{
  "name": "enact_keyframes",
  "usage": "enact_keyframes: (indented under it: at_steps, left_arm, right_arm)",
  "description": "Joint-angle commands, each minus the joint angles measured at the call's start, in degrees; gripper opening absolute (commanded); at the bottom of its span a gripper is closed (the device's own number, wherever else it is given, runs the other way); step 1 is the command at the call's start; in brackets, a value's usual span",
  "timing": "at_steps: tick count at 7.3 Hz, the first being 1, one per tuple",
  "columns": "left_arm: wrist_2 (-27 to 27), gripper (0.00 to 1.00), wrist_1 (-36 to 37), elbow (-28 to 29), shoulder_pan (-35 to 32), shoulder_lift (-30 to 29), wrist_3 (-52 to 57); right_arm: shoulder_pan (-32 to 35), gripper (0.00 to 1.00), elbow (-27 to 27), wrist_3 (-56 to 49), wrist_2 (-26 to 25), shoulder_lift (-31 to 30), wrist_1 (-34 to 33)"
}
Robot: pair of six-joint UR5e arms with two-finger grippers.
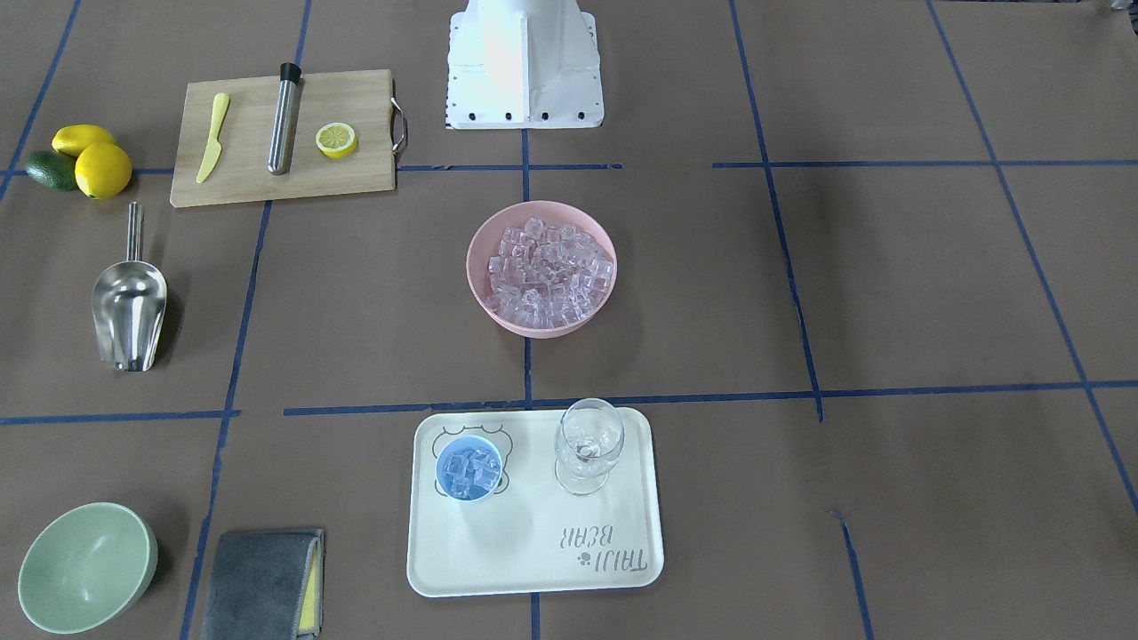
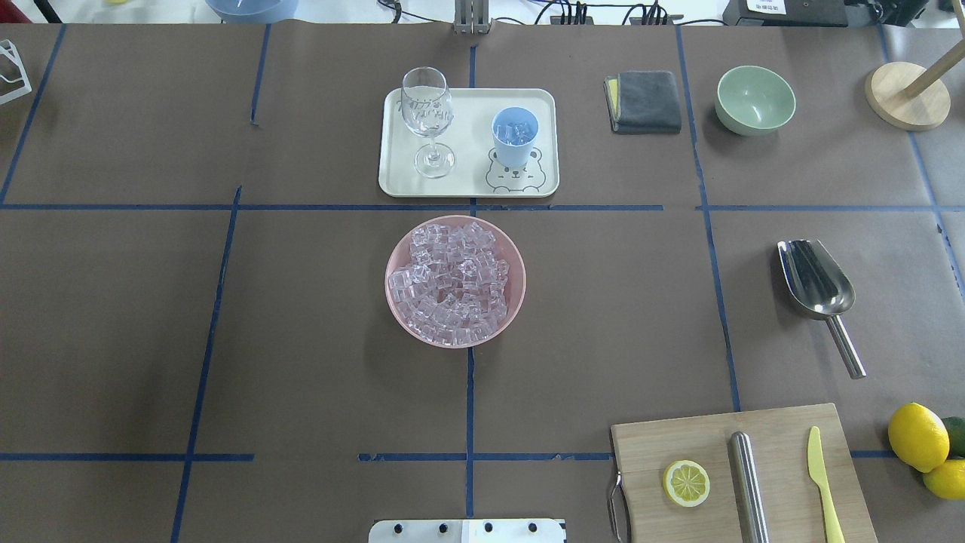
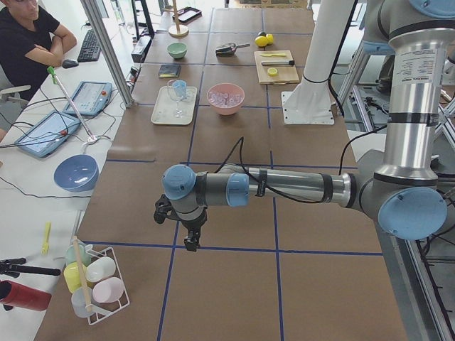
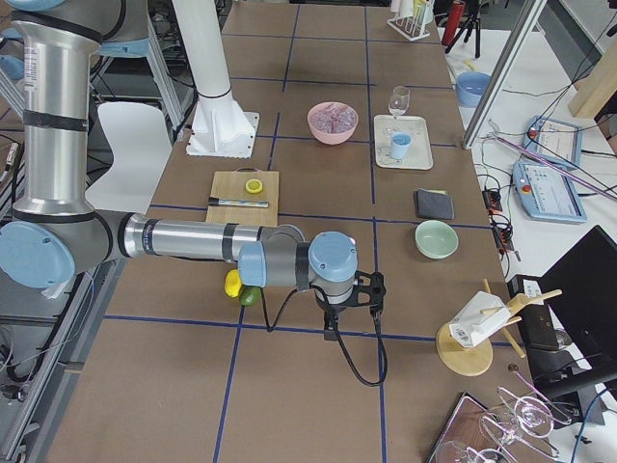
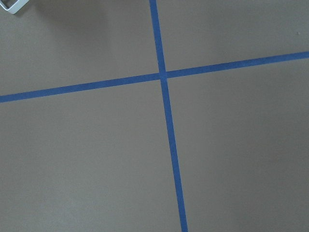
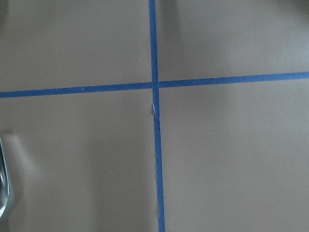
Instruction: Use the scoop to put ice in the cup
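Ice [image 2: 516, 133], glassy cubes, lies in round cup [image 2: 514, 152]; left gripper [image 3: 190, 244], right gripper [image 4: 331, 334]: cannot tell.

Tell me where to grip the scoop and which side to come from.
Grip the thin rod handle of the scoop, coming straight down and closing across it. The scoop lies flat on the table, trough open upward, handle pointing toward the robot. The trough probably is too wide and rounded to pinch.

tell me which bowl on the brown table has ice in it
The central pink bowl, heaped with ice; the pale green bowl beside the grey cloth is empty.
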Motion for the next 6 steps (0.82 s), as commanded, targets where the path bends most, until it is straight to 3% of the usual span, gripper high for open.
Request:
enact_keyframes:
  at_steps: [1, 6]
  left_arm:
    - [0.09, 1.0, 0.0, 0.0, 0.0, 0.0, 0.0]
    - [-0.44, 1.0, 0.09, 0.18, 0.0, 0.0, -0.53]
  right_arm:
    - [-0.01, 1.0, 0.27, 0.0, -0.74, 0.18, 0.16]
    - [-0.01, 1.0, 0.28, 0.17, -2.23, 0.27, -0.1]
